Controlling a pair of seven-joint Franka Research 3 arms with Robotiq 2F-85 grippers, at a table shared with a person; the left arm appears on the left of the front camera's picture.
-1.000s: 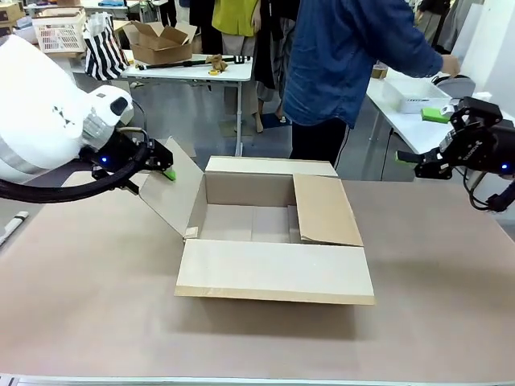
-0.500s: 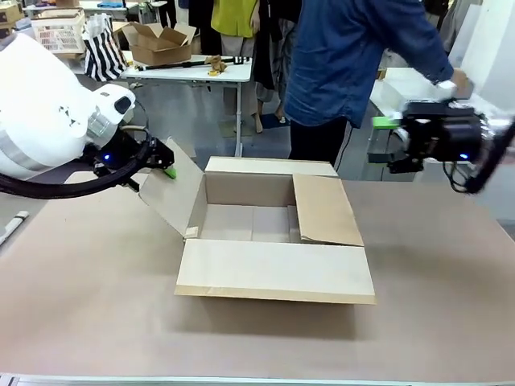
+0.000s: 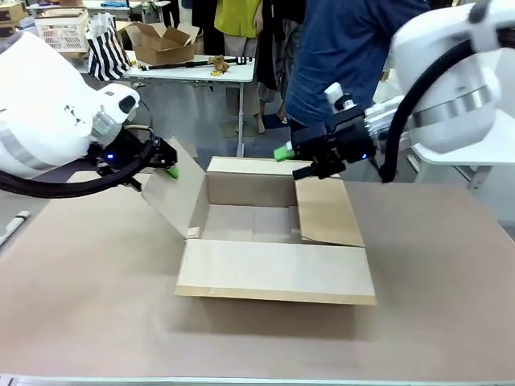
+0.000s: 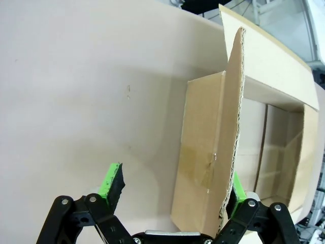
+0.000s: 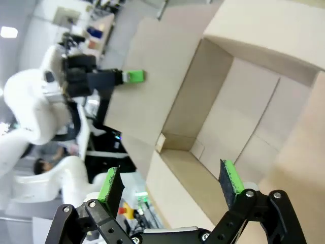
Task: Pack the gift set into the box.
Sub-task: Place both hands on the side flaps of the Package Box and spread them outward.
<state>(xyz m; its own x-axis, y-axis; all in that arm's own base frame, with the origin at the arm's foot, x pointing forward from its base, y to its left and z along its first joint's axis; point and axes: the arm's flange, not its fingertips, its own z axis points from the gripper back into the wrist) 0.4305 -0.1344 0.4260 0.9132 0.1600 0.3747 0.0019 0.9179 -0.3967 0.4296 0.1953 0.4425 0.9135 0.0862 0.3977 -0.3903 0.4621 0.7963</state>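
The box (image 3: pixel 249 221) stands open at the centre of the counter (image 3: pixel 96 305), with its near flap (image 3: pixel 273 269) folded outward. The left gripper (image 3: pixel 170 167) straddles the top edge of the raised left flap (image 3: pixel 173 197), fingers spread wide. The right gripper (image 3: pixel 296 161) hovers over the far right corner of the box, fingers wide, holding nothing. A person (image 3: pixel 338 56) stands beyond the counter.

In the front view, the box's (image 3: pixel 273 269) left flap (image 3: pixel 170 199) is between the fingers of the left pincer (image 3: pixel 166 168). In the left wrist view, that flap covers most of one pad (image 4: pixel 237 189). The person (image 3: pixel 346 48) is cut off by the top edge. The room in the right wrist view is blurred.
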